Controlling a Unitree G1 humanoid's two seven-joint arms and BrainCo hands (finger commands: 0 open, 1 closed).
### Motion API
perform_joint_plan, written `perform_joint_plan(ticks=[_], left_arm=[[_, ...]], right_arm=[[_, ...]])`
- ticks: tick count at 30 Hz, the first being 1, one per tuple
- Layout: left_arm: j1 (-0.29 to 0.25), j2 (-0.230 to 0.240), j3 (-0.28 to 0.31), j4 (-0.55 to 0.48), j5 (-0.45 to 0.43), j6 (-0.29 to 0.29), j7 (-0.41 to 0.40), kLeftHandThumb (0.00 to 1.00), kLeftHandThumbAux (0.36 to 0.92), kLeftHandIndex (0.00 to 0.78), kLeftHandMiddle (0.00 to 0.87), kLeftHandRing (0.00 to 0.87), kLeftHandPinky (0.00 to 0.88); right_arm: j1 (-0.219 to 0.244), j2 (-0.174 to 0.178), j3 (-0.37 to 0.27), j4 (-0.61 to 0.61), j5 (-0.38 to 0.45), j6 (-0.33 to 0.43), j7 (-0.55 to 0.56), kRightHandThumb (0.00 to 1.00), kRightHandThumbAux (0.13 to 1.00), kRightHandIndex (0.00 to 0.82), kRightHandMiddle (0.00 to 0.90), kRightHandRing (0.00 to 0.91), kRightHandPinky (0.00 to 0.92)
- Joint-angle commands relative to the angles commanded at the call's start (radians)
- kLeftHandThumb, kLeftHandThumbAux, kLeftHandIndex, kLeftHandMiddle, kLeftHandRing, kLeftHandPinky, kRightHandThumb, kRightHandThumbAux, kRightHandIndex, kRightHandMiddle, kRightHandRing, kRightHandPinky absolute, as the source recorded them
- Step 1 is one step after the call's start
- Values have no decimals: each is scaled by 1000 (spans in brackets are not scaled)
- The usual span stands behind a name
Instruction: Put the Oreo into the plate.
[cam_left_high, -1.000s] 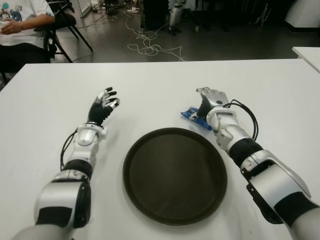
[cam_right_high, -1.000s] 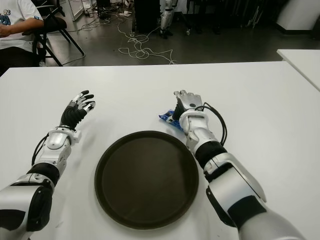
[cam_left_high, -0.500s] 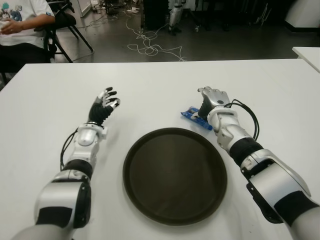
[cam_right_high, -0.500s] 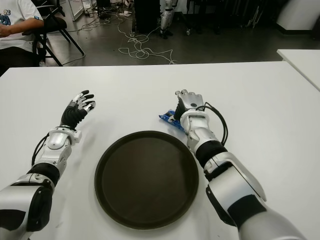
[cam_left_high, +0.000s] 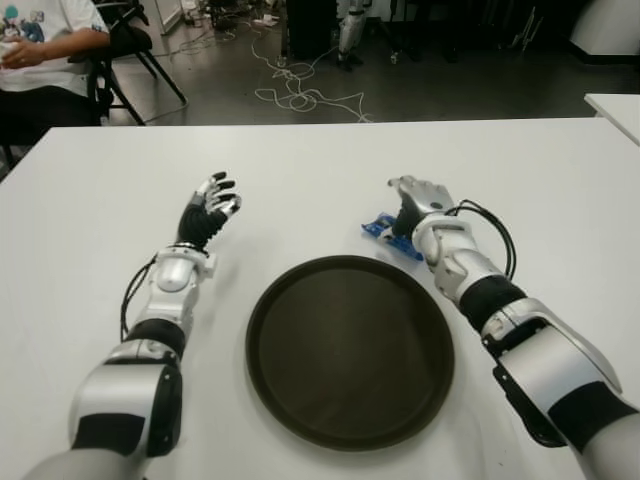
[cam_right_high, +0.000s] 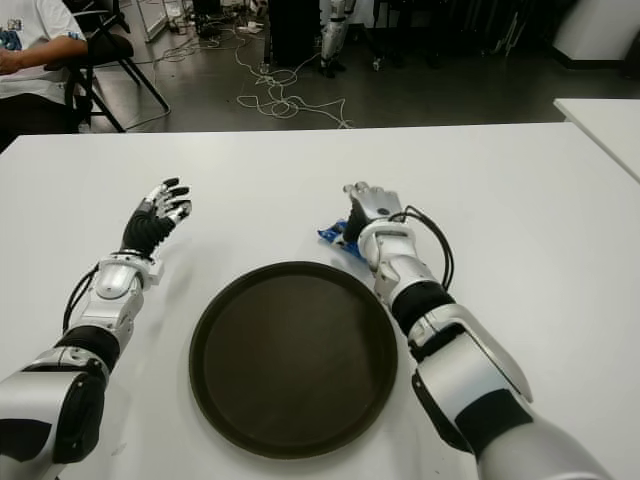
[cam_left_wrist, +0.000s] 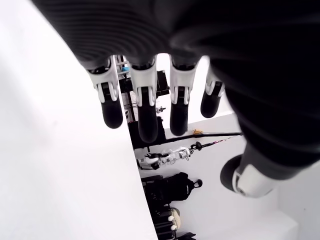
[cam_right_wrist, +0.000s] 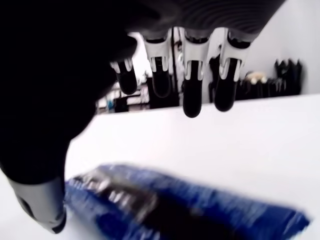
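Your left hand (cam_left_wrist: 165, 100) fills most of this view, seen from behind the palm. Four fingers (cam_left_wrist: 111, 102) hang extended and slightly apart, dark-tipped, and the thumb (cam_left_wrist: 247, 177) sticks out separately; they hold nothing. The white table (cam_left_wrist: 55, 170) lies beneath them, bare, with dim room clutter beyond its edge.

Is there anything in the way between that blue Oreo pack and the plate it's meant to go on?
Nothing visible. The Oreo pack lies on the table just beyond the plate's far right rim, with only bare table between them. The right hand is over the pack, fingers open. The left hand shows left of the plate, open.
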Motion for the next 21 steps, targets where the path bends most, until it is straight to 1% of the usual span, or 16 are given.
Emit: perform_joint_plan(ticks=[3,5,10,16,18,21], left_arm=[[-1,0,-1,1,1,3,3,159,631,91,182,170,162],[-2,0,-2,1,1,4,5,157,627,93,183,171,163],[-2,-2,-4,0,0,5,7,154,618,93,183,170,162],[0,-2,-8,-3,3,-1,12,143,611,90,182,171,162],[0,-2,-10,-4,5,-3,15,142,614,88,180,169,156],[0,-2,-12,-4,6,-2,17,148,629,86,180,165,143]], right_arm=[[-2,2,1,7,7,-4,13,0,705,155,145,191,248],[-4,3,2,10,9,-4,22,0,703,149,138,183,220],[-9,9,3,19,15,7,42,0,700,131,122,165,195],[-11,13,0,28,20,14,46,0,697,140,126,165,206],[-13,13,0,32,22,13,47,0,694,148,132,171,216],[-15,14,1,40,23,11,47,0,692,144,132,166,190]])
